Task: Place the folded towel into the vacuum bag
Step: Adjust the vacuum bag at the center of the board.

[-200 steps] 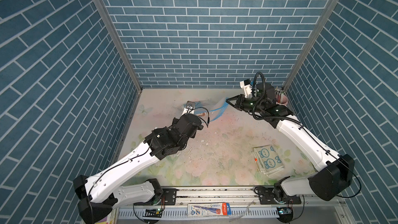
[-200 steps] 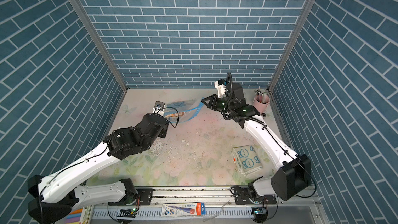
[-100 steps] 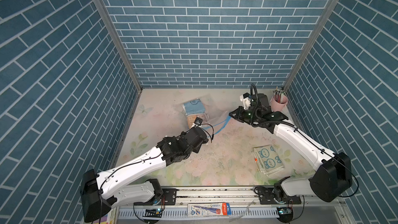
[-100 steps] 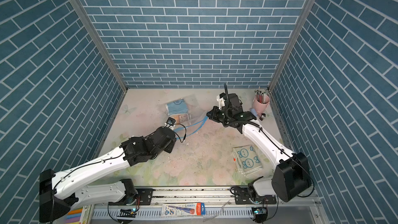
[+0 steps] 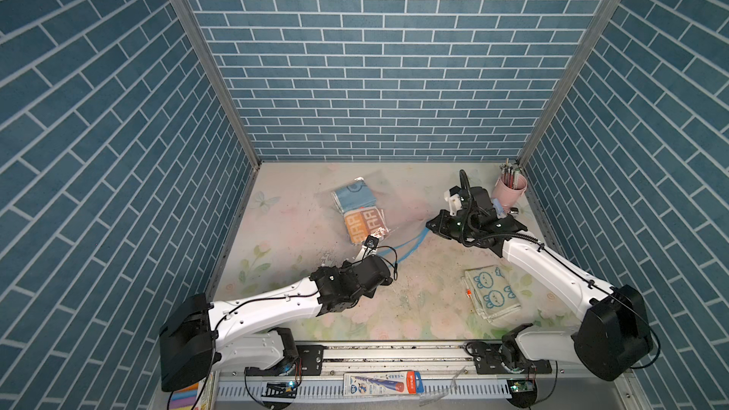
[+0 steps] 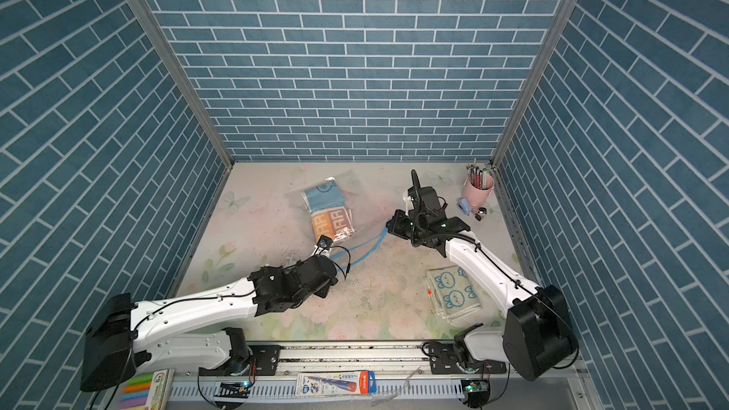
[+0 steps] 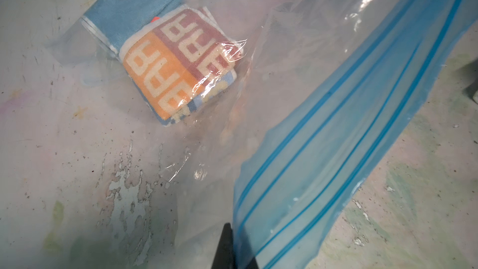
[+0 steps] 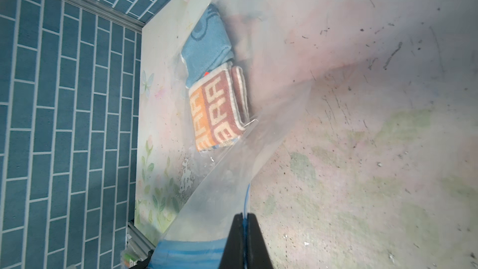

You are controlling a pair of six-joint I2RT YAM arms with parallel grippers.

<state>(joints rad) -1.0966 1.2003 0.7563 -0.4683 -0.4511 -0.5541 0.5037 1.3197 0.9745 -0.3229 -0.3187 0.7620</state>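
The vacuum bag [image 5: 398,207] [image 6: 365,207] lies with its far end on the table, clear, its blue zip strip [image 5: 410,245] [image 7: 349,125] held up toward the front. Inside, at the far end, lie two folded towels: a blue one [image 5: 353,196] [image 8: 204,45] and an orange-and-brown lettered one [image 5: 363,224] [image 7: 176,63]. Another folded towel [image 5: 491,289] [image 6: 453,289], white with blue bunnies, rests outside the bag at the front right. My left gripper [image 5: 378,257] [image 7: 232,241] is shut on one end of the strip. My right gripper [image 5: 430,226] [image 8: 244,229] is shut on the other end.
A pink cup of pens [image 5: 509,191] stands in the back right corner, with a small blue stapler [image 6: 465,206] beside it. Brick walls close in three sides. A boxed tube [image 5: 382,383] lies on the front rail.
Both arms have drawn back toward the front and lowered, pulling the bag's zip edge with them. The bag now lies stretched out, with the two towels showing at its far end.
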